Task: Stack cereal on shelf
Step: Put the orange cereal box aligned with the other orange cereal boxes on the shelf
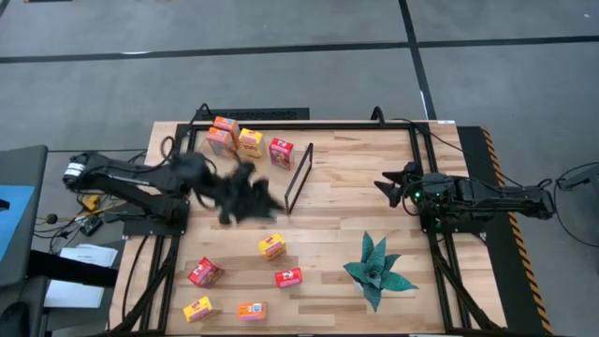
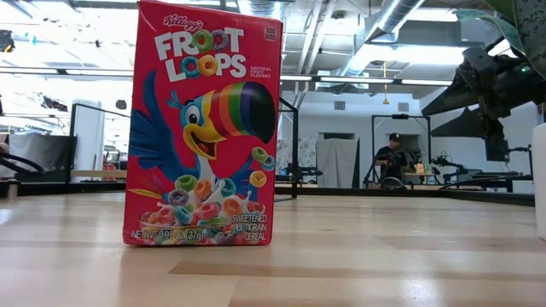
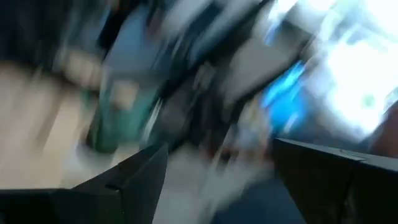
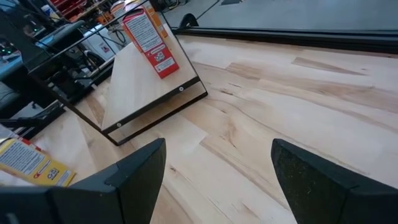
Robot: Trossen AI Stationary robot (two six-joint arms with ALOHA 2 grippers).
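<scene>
The shelf (image 1: 267, 173) lies flat at the table's far left, its thin black frame (image 1: 298, 178) at the right end. Several cereal boxes (image 1: 250, 142) stand on its far part, a red one (image 4: 149, 40) nearest the frame. Several more boxes (image 1: 272, 246) sit loose on the near left of the table. One red Froot Loops box (image 2: 200, 124) stands upright close to the low camera. My left gripper (image 1: 257, 198) is blurred above the shelf's near end; its fingers (image 3: 134, 174) are open with nothing between them. My right gripper (image 1: 386, 183) waits open at the table's right.
A green artificial plant (image 1: 377, 270) lies at the near right of the table. A black metal rail (image 1: 309, 124) runs along the table's far edge. Bare wood (image 1: 346, 206) lies between the shelf frame and my right arm. A person (image 2: 392, 158) stands far back in the room.
</scene>
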